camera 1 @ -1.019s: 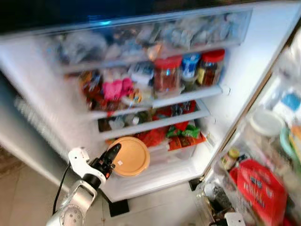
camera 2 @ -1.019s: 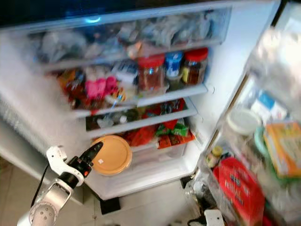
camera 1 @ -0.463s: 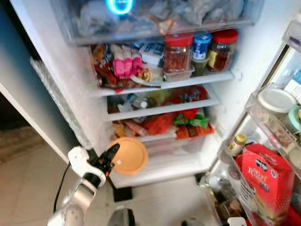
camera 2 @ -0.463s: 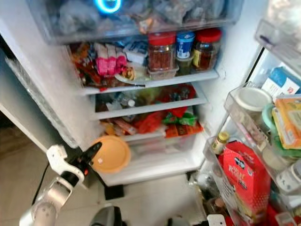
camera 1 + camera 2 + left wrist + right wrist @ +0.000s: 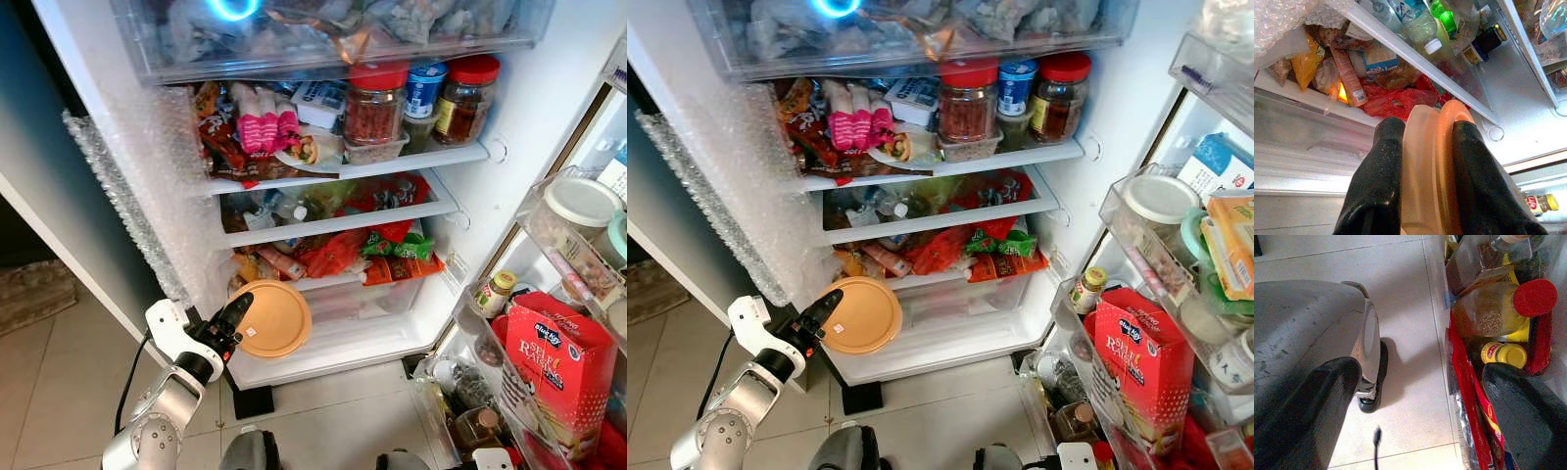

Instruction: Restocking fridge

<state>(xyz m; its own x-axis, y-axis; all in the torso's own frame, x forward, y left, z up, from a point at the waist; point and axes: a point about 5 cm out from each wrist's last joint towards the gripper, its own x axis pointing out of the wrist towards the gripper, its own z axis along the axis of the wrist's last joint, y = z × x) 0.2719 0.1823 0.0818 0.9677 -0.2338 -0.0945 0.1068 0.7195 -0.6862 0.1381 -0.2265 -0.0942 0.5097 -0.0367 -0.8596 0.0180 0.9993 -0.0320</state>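
Camera steadied, container unmoved in grip | left gripper clamps orange container edge-on — held before fridge's bottom drawer, ready to slot in | right gripper idle, fingers apart

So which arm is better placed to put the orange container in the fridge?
Left. The left gripper already clamps the orange container by the fridge's bottom drawer; the right gripper hangs open near the floor.

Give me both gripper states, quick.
Left gripper: jaws closed on the orange container.
Right gripper: jaws open, holding nothing.
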